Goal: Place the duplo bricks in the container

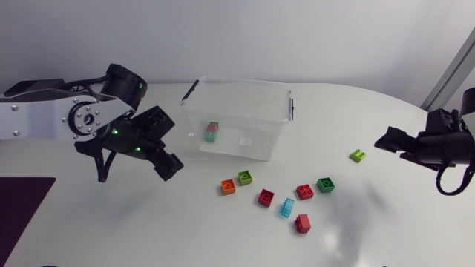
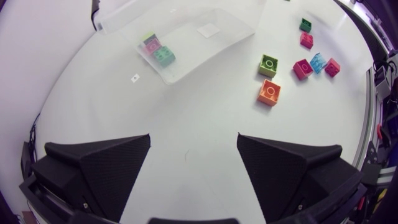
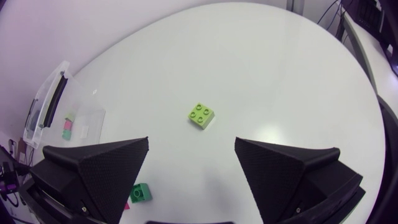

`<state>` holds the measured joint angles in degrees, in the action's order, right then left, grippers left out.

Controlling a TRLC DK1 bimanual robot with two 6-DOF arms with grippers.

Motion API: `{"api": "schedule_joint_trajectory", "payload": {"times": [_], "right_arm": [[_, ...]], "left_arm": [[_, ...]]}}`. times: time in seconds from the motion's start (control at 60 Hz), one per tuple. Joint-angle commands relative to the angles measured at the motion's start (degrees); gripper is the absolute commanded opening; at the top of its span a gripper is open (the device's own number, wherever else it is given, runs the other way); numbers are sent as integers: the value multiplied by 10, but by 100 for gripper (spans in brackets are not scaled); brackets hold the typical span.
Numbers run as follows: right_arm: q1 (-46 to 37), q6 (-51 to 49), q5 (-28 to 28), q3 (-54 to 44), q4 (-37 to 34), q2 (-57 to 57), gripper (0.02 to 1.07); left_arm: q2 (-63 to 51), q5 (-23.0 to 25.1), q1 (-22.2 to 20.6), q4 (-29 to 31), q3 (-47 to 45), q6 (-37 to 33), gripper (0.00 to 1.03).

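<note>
Clear plastic container (image 1: 252,111); three studded bricks (image 1: 212,132) inside, hazy through wall; left gripper (image 2: 193,155), right gripper (image 3: 191,162): wedge fingers apart, empty.

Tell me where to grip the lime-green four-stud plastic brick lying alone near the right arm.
Probably its two opposite flat side walls, coming down from above with the right tool. The lime-green four-stud brick sits studs-up, apart from everything, so its sides are free; it lies skewed to the tool, so turn the wrist to match.
</note>
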<state>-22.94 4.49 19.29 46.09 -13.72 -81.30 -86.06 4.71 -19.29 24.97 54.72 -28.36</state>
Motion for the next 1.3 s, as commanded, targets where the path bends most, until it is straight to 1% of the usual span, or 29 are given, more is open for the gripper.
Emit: {"api": "schedule_joint_trajectory", "payload": {"times": [0.0, 0.033, 0.067, 0.083, 0.1, 0.117, 0.183, 0.233, 0.283, 0.3, 0.317, 0.333, 0.4, 0.433, 0.517, 0.65, 0.817, 1.067, 1.133, 1.167, 1.233, 1.25, 1.267, 1.283], "right_arm": [[3, 1, 22, 50, -26, -57, 102], [-2, -16, 44, 62, -37, -74, 102], [-11, -61, 94, 73, -48, -88, 102], [-16, -67, 110, 80, -52, -94, 102], [-17, -67, 114, 81, -53, -96, 102], [-19, -68, 135, 100, -61, -114, 102], [-24, -91, 138, 146, -92, -156, 102], [-18, -122, 122, 168, -96, -171, 102], [-5, -175, 83, 199, -128, -191, 102], [1, -217, 63, 220, -159, -205, 102], [7, -263, 47, 256, -209, -228, 102], [7, -266, 47, 263, -214, -233, 102], [11, -322, 52, 257, -196, -231, 102], [18, -337, 40, 253, -180, -232, 102], [40, -369, -1, 258, -167, -252, 102], [55, -421, -13, 280, -177, -300, 102], [57, -450, -31, 306, -171, -352, 100], [40, -473, -47, 337, -164, -391, 98], [40, -478, -54, 341, -166, -396, 91], [42, -482, -55, 341, -167, -396, 85], [45, -483, -61, 341, -168, -396, 65], [47, -482, -61, 341, -168, -396, 55], [47, -481, -61, 341, -168, -396, 48], [48, -479, -61, 341, -168, -396, 46]], "left_arm": [[-26, 8, -4, -3, 22, -30, 97], [-34, 9, -8, -3, 25, -39, 97], [-41, 9, -12, -3, 27, -43, 97], [-43, 10, -13, -3, 28, -46, 97], [-44, 10, -13, -3, 28, -46, 97], [-49, 13, -15, -3, 29, -51, 96], [-64, 16, -23, -3, 35, -60, 96], [-78, 17, -28, -3, 41, -65, 96], [-92, 20, -30, 0, 48, -68, 96], [-97, 20, -31, 0, 49, -70, 96], [-109, 20, -34, 0, 54, -73, 96], [-111, 20, -35, 0, 55, -74, 96], [-124, 20, -37, -1, 60, -79, 96], [-129, 20, -37, -1, 63, -81, 96], [-143, 20, -41, -1, 71, -84, 96], [-171, 20, -48, -1, 88, -85, 96], [-202, 20, -58, 12, 111, -82, 94], [-230, 19, -72, 27, 136, -86, 91], [-236, 19, -74, 33, 141, -87, 91], [-241, 19, -75, 37, 146, -87, 91], [-246, 19, -77, 46, 154, -87, 90], [-247, 19, -77, 47, 156, -87, 88], [-249, 19, -77, 49, 158, -87, 87], [-249, 19, -77, 50, 159, -87, 87]]}}
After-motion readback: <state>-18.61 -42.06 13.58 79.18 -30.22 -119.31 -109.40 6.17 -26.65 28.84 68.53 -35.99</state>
